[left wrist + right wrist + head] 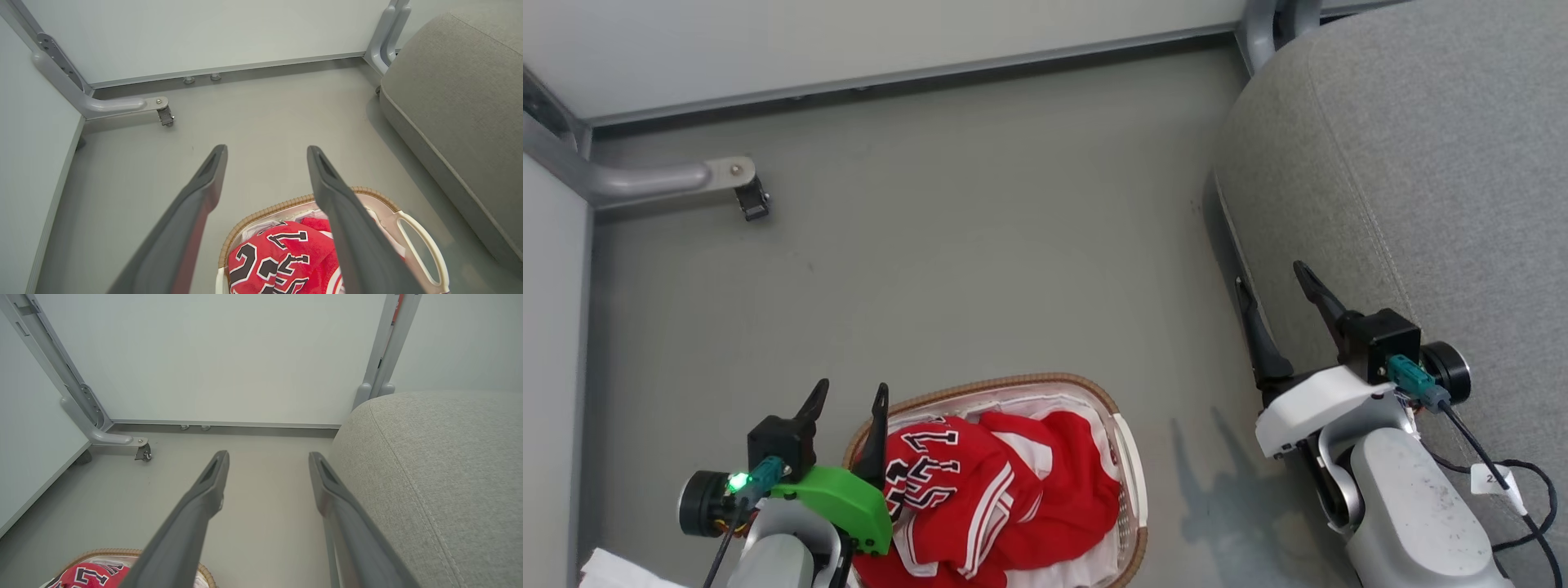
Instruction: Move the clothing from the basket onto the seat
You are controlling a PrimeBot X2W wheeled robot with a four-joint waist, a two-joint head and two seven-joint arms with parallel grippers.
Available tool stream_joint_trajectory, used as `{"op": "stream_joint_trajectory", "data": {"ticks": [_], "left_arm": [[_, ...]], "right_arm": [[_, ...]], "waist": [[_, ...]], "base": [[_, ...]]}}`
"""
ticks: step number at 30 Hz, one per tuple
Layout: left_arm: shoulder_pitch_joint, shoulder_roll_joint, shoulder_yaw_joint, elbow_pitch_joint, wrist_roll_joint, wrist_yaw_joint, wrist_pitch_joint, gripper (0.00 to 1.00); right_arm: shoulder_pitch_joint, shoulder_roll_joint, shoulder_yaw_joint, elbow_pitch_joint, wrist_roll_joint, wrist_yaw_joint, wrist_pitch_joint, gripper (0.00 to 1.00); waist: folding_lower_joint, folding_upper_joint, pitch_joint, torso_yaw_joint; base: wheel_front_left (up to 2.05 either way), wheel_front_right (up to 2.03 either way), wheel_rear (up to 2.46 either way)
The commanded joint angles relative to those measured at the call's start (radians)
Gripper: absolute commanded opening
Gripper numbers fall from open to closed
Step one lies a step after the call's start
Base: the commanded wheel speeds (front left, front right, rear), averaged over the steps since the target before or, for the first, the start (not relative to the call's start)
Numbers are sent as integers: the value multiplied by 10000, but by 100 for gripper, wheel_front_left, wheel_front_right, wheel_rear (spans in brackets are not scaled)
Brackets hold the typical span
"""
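Grey floor (980, 245) holds the basket (1029, 380), near the seat (1421, 147).

I see a grey floor (980, 245) in front of me. It is smooth, with a few small dark marks. At the far end stands a white wall board (849, 41). Another white board (551, 367) runs down the left side. From the corner where they meet, a grey metal leg (654, 180) sticks out low over the floor. A little black wheel (754, 200) sits under its tip. A second grey metal post (1270, 24) stands at the far right end of the wall board. From the left wrist I see two small round knobs (189, 80) under the board's bottom edge. Something white (613, 572) pokes in at the near left corner; I cannot tell what it is.
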Motion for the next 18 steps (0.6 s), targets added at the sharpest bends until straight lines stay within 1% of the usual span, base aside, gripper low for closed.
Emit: {"op": "stream_joint_trajectory", "data": {"ticks": [1,4,10,12,18], "left_arm": [[-439,196,-247,286,53,-16,-85,100],[-1036,375,-1018,1193,116,-19,-126,100],[-2242,734,-2209,2850,401,-21,-236,100],[-2600,835,-2571,3547,568,-20,-282,100],[-3507,1031,-3394,4820,723,-12,-257,100]], "right_arm": [[-273,-39,47,-75,-219,-7,-93,100],[-501,-42,121,-197,-380,-7,-135,100],[-820,-41,275,-401,-651,-6,-243,100],[-882,-37,352,-459,-743,-6,-275,100],[-1039,-36,477,-610,-506,-6,-279,100]], "waist": [[0,0,1338,-479],[0,0,2012,-658],[0,0,3157,-934],[0,0,3519,-1002],[0,0,4256,-1114]], "base": [[0,0,0],[0,0,0],[0,0,0],[0,0,0],[0,0,0]]}}
